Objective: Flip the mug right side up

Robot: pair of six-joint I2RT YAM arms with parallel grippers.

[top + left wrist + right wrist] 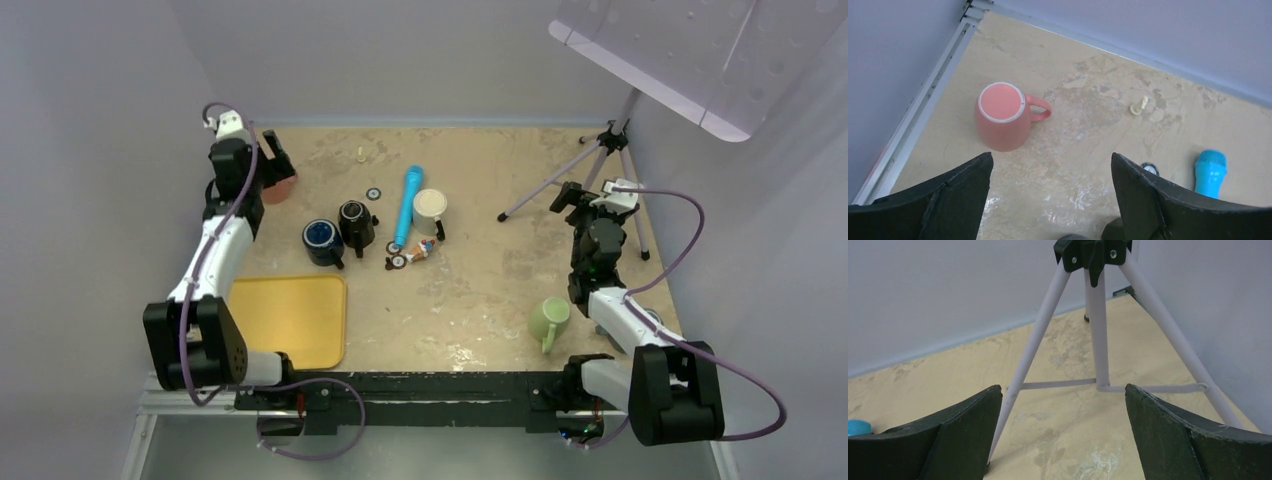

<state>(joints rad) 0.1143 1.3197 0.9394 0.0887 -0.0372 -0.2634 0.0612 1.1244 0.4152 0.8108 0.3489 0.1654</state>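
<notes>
Far-left corner of the tabletop [480,285]: pink mug [1000,117] stands upside down, flat base up with a pale ring round it, handle on the side away from the left edge. It is close to the left edge rail but not touching it.

Left pincer [1050,160] is spread wide and holds nothing. Both fingers [955,192] sit on the near side of the mug, clear of it. From the overhead camera, the left pincer [272,160] hangs just over the pink mug [281,188], partly covering it.

Right pincer [1063,390] is also spread, with nothing between its fingers. It faces the legs of a pale tripod [1098,340] that stands towards the far-right corner.

Other items:
- Near the middle of the tabletop, a dark blue mug [322,241], a black mug [355,224] and a cream mug [430,206], with a blue cylinder [408,205] lying between the black and cream ones.
- A green mug [548,320] towards the near-right corner.
- A yellow tray [290,320] at the near-left corner.
</notes>
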